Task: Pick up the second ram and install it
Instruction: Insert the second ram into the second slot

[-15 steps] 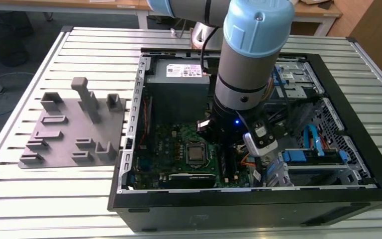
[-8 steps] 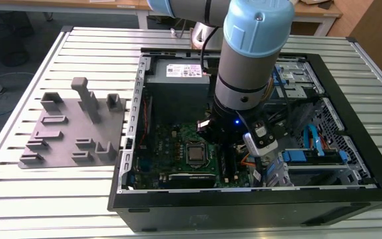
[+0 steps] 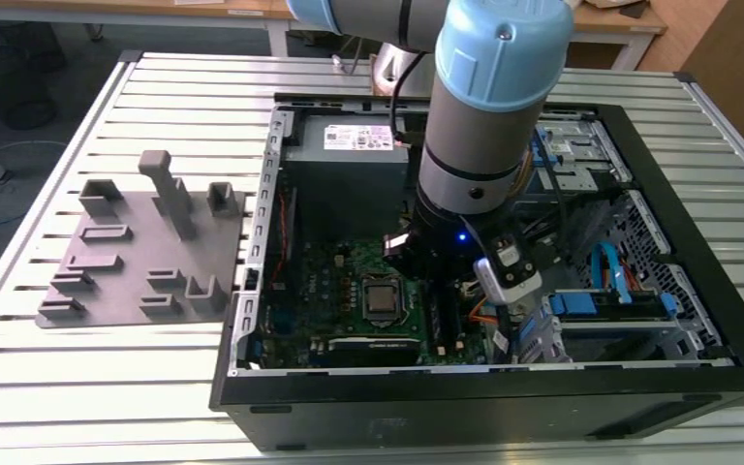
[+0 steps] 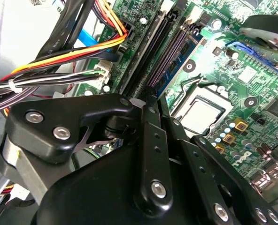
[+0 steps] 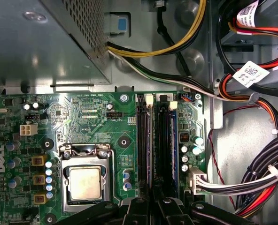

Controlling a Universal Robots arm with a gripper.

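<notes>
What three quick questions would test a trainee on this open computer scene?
1. True or false: the arm reaches over the rack.
2. In the first wrist view, the tool is nearest: A) the slots, B) the rack, C) the power supply.
3. Fill in: the rack stands on the exterior view's ___ of the case.
Key: 1 false, it reaches into the case; 2 A; 3 left.
</notes>
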